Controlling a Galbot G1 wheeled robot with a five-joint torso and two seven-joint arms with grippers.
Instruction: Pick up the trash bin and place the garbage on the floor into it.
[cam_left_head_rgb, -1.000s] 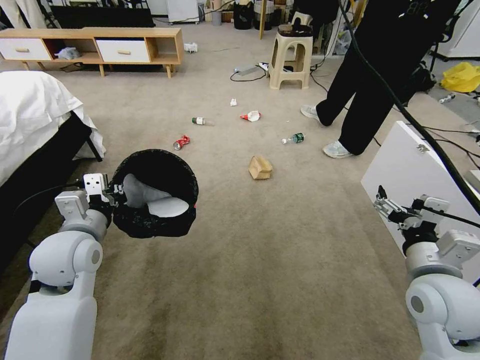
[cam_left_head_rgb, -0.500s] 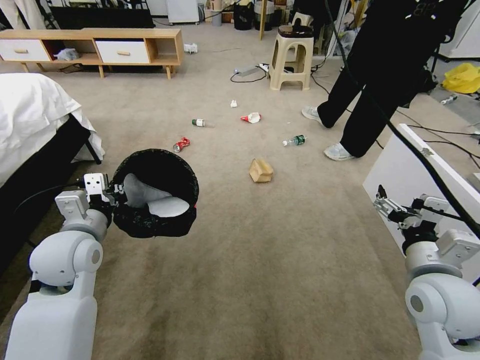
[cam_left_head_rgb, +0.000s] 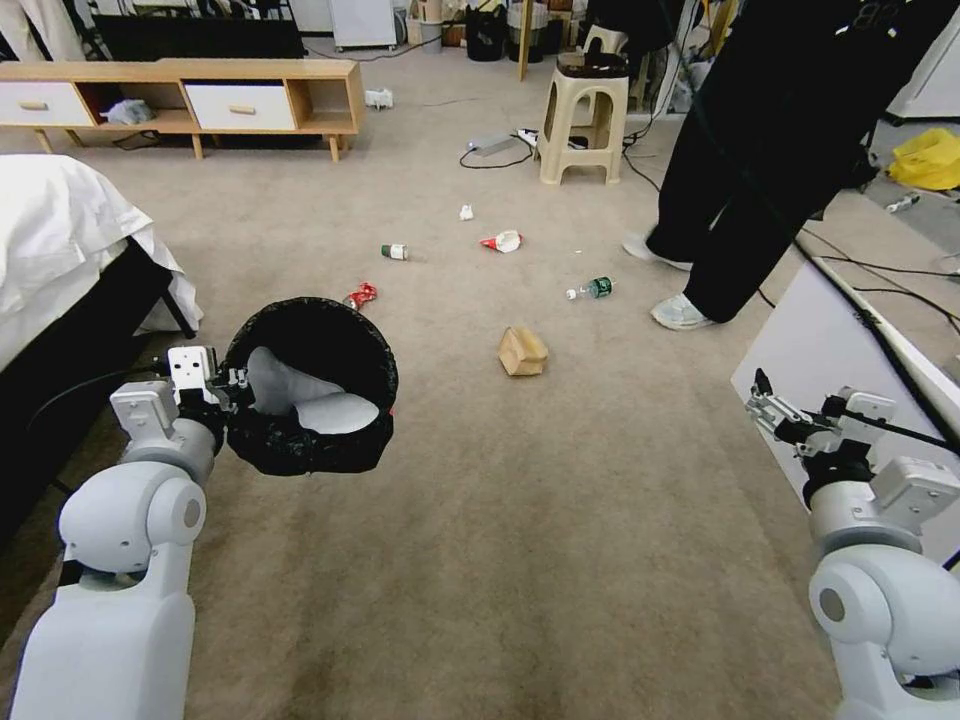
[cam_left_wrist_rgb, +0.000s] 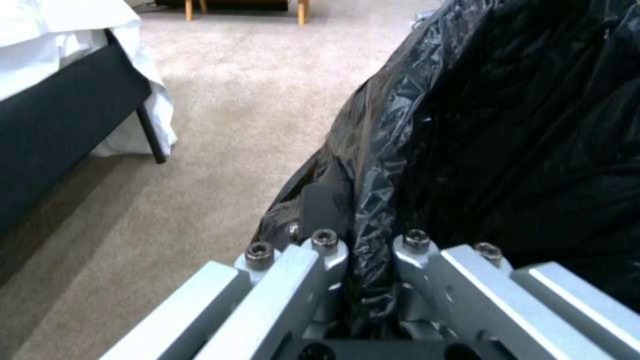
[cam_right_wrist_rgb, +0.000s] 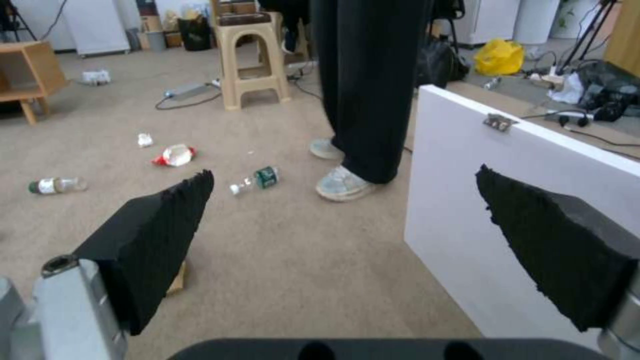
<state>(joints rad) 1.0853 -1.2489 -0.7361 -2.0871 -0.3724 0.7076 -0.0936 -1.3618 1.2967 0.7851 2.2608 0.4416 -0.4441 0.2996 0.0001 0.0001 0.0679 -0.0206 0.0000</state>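
The trash bin (cam_left_head_rgb: 300, 450), round with a crinkled black bag and pale lumps inside, hangs above the floor (cam_left_head_rgb: 560, 520). My left gripper (cam_left_head_rgb: 225, 385) is shut on its rim; the bag (cam_left_wrist_rgb: 507, 125) is pinched in it. The garbage lies ahead: a brown paper bag (cam_left_head_rgb: 522, 351), a crushed red can (cam_left_head_rgb: 361, 295) just beyond the bin, two bottles (cam_left_head_rgb: 395, 251) (cam_left_head_rgb: 592, 289), a red-and-white wrapper (cam_left_head_rgb: 502, 241) and a white wad (cam_left_head_rgb: 466, 212). My right gripper (cam_left_head_rgb: 765, 400) is held up at the right, open and empty (cam_right_wrist_rgb: 343, 175).
A bed (cam_left_head_rgb: 60, 230) borders the left. A white panel (cam_left_head_rgb: 840, 350) leans close by my right arm. A person's legs (cam_left_head_rgb: 740, 180) stand beyond the green-labelled bottle. Farther back are a stool (cam_left_head_rgb: 580, 110), a power strip with cables (cam_left_head_rgb: 490, 143) and a wooden cabinet (cam_left_head_rgb: 200, 95).
The head camera has moved, so the litter sits slightly lower and the can is closer to the bin's rim. The person has stepped. Both arms hold the same pose.
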